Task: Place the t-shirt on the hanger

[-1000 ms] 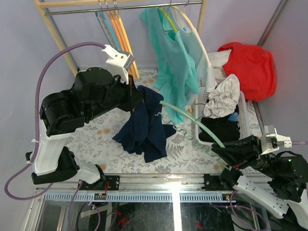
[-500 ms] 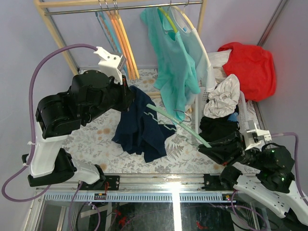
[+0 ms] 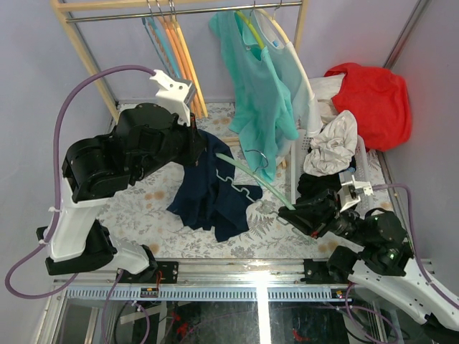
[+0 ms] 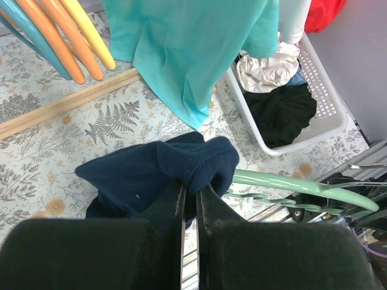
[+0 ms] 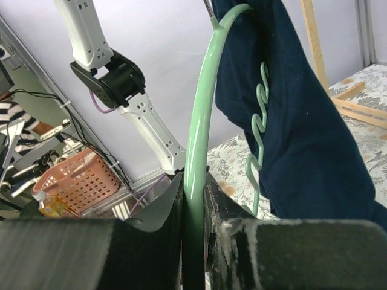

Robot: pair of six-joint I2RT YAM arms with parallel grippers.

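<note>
The navy t-shirt (image 3: 215, 188) hangs from my left gripper (image 3: 198, 140), which is shut on a bunched fold of it above the floral table. In the left wrist view the cloth (image 4: 151, 175) bulges over the closed jaws of the left gripper (image 4: 192, 188). My right gripper (image 3: 295, 213) is shut on one arm of the mint-green hanger (image 3: 259, 185). The hanger's far end and wavy bar lie against the t-shirt. In the right wrist view the hanger (image 5: 202, 109) rises from the right gripper (image 5: 193, 181), with the t-shirt (image 5: 302, 139) draped over its top.
A wooden rack at the back holds orange hangers (image 3: 183, 57) and a teal shirt (image 3: 254, 86). A white basket (image 3: 364, 168) of clothes stands at the right. A red garment (image 3: 373, 93) lies behind it.
My right arm has moved left and forward, carrying the hanger further into the t-shirt. My left gripper kept its hold and shifted only slightly.
</note>
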